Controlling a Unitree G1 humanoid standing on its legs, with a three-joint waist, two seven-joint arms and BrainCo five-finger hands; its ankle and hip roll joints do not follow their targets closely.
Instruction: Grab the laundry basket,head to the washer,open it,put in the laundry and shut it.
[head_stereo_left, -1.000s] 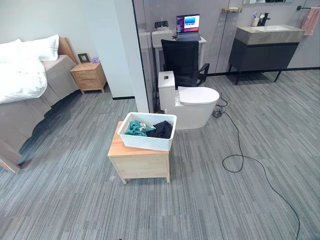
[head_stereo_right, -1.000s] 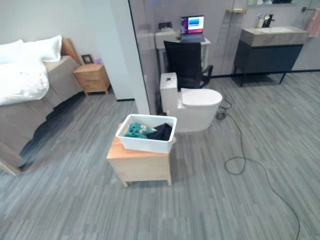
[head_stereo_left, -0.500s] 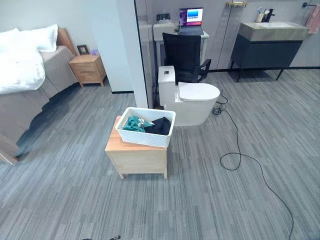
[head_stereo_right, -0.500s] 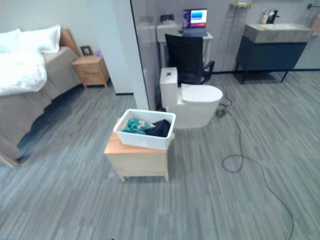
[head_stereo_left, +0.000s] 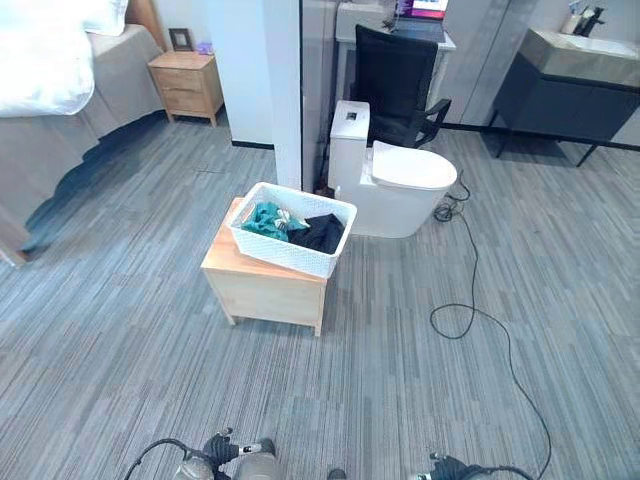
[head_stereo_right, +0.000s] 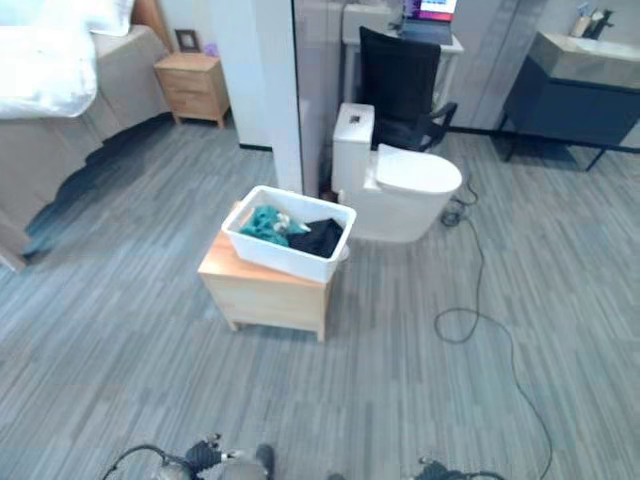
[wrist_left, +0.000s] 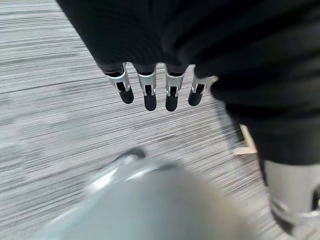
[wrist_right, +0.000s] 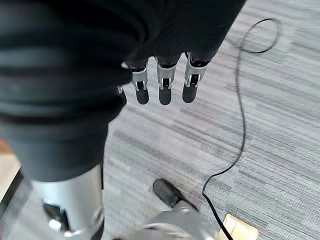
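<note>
Closer now: laundry basket (head_stereo_left: 292, 229) ahead

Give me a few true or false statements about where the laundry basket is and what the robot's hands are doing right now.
1. The laundry basket sits on the wooden cabinet. True.
2. The basket is empty. False: teal clothes and dark clothes lie in it.
3. The left hand grips the basket. False: it hangs open over bare floor.
4. The right hand holds nothing. True.
5. The toilet stands beyond the basket. True.
</note>
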